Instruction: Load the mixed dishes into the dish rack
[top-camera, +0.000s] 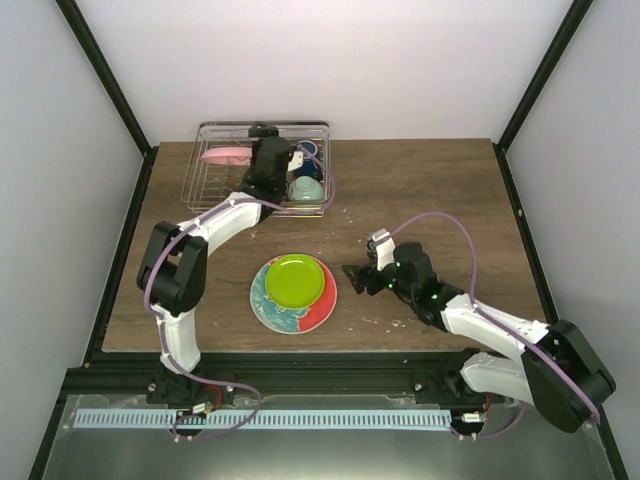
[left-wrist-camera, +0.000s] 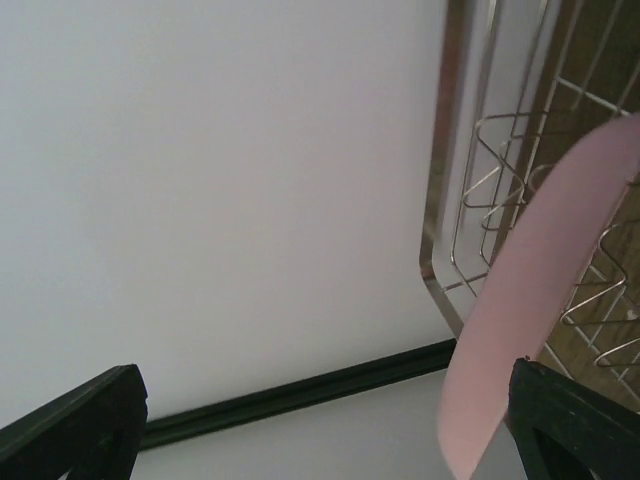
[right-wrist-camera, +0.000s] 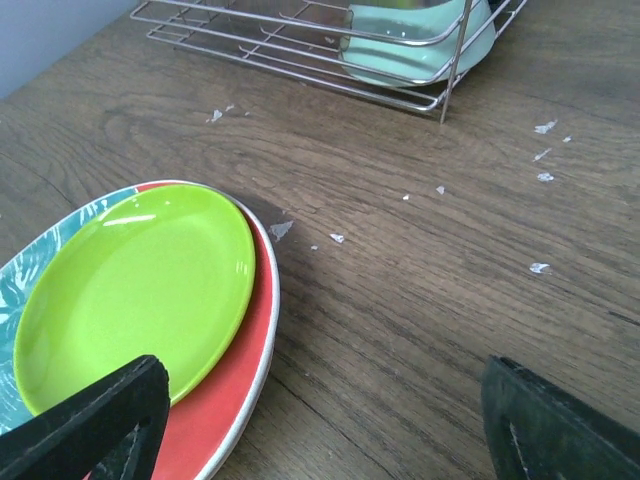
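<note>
The left gripper hangs over the dish rack with its jaws spread wide, gripping nothing; the pink plate leans among the wire tines close by one finger; the dark blue cup and the small mint-green bowl sit at the rack's right end; the right gripper is low over the table, jaws likewise wide and empty, just right of the lime-green plate; that plate lies stacked on the red-and-teal floral plate, well apart from the rack.
</note>
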